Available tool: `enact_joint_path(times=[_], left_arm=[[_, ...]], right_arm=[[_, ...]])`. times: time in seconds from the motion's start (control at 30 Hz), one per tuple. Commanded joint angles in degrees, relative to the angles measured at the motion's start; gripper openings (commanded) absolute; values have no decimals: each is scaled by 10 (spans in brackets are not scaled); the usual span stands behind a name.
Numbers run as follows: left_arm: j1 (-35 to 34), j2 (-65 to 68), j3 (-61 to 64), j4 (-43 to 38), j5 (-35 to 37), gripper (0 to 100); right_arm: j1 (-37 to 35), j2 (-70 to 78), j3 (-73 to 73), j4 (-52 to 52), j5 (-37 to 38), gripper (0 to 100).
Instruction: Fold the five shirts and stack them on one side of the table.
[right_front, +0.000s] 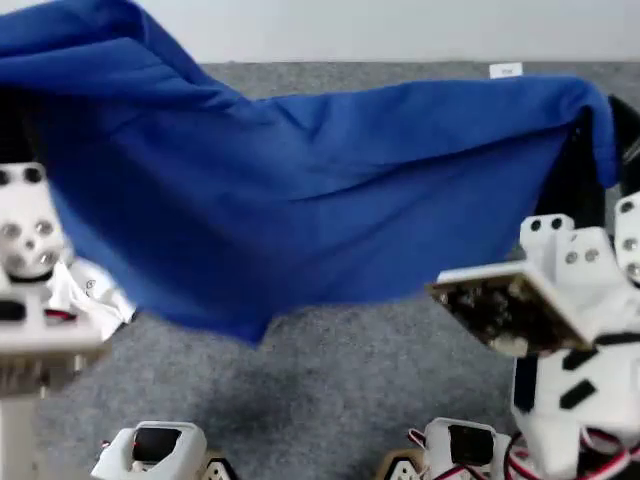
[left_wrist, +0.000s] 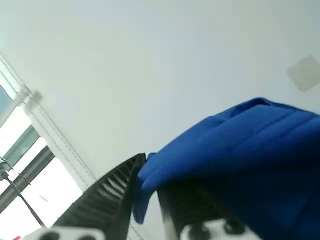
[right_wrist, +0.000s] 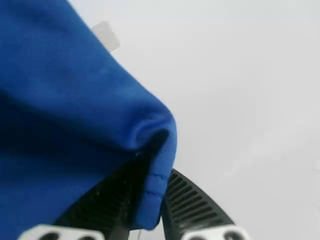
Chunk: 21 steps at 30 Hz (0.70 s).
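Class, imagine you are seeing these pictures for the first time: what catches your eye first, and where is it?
A blue shirt hangs stretched in the air above the grey table, held up at both ends. The left end effector and the right end effector each pinch an edge of it. A white cloth lies on the table at the high view's left edge.
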Motion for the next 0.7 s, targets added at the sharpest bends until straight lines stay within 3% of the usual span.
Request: enact_joint_path(times=[0.0,0.4,0.67], left_arm=[[-3,-1,-44,-6,-22,15],[-3,-1,-190,224,-27,15],[1,4,-110,252,-25,15]], right_arm=[[0,-19,-30,25,9,9],[0,-104,-28,188,8,9],[-1,-102,47,241,5,9]])
